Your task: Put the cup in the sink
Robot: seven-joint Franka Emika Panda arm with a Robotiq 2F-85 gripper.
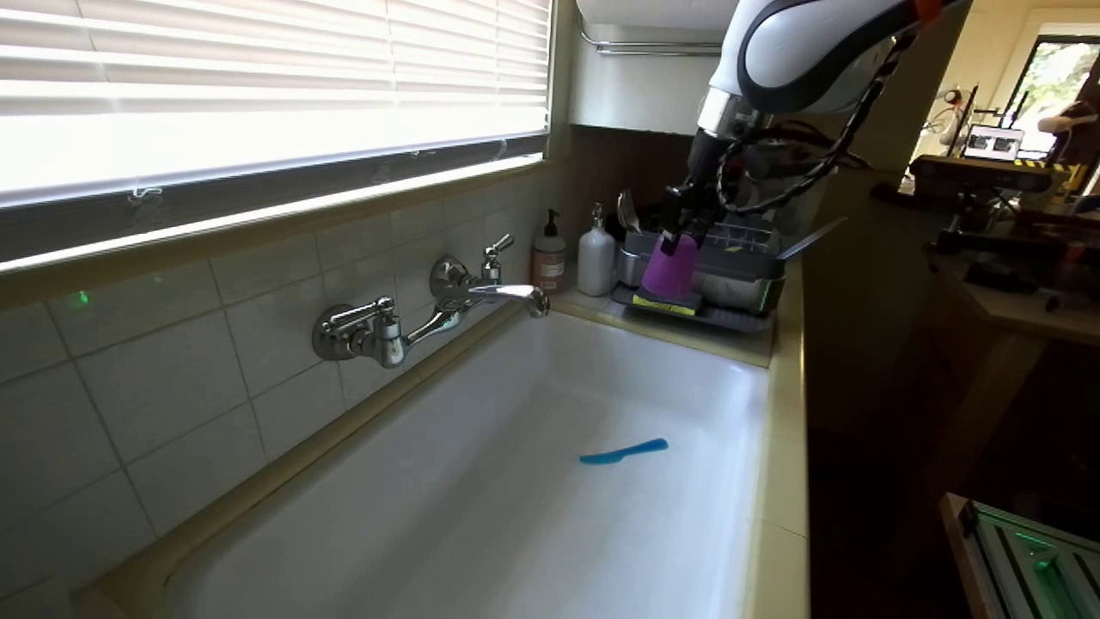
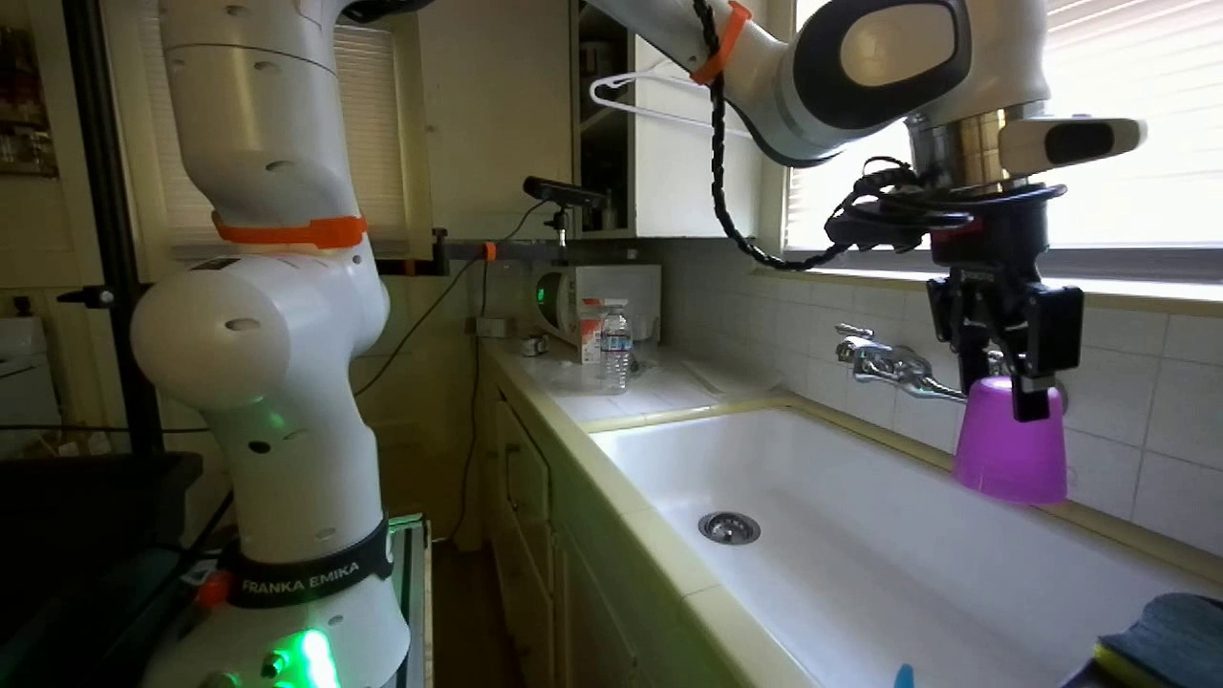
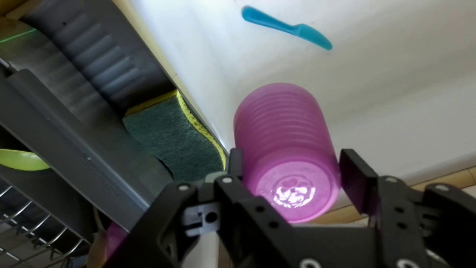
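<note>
The purple-magenta cup (image 1: 670,270) is upside down, its closed base up and its mouth down. It also shows in an exterior view (image 2: 1011,449) and in the wrist view (image 3: 280,123). My gripper (image 3: 293,171) has a finger against each side of the cup near its base and is shut on it. The cup hangs in the air above the rack end of the white sink (image 1: 481,533), well above the basin floor. The sink's drain end shows in an exterior view (image 2: 831,506). The inside of the cup is hidden.
A chrome faucet (image 1: 507,295) juts from the tiled wall. A blue plastic knife (image 1: 625,452) lies on the sink floor. A grey dish rack (image 1: 739,288), a green-yellow sponge (image 3: 174,137) and two soap bottles (image 1: 595,262) stand at the sink's end. A yellow rim edges the basin.
</note>
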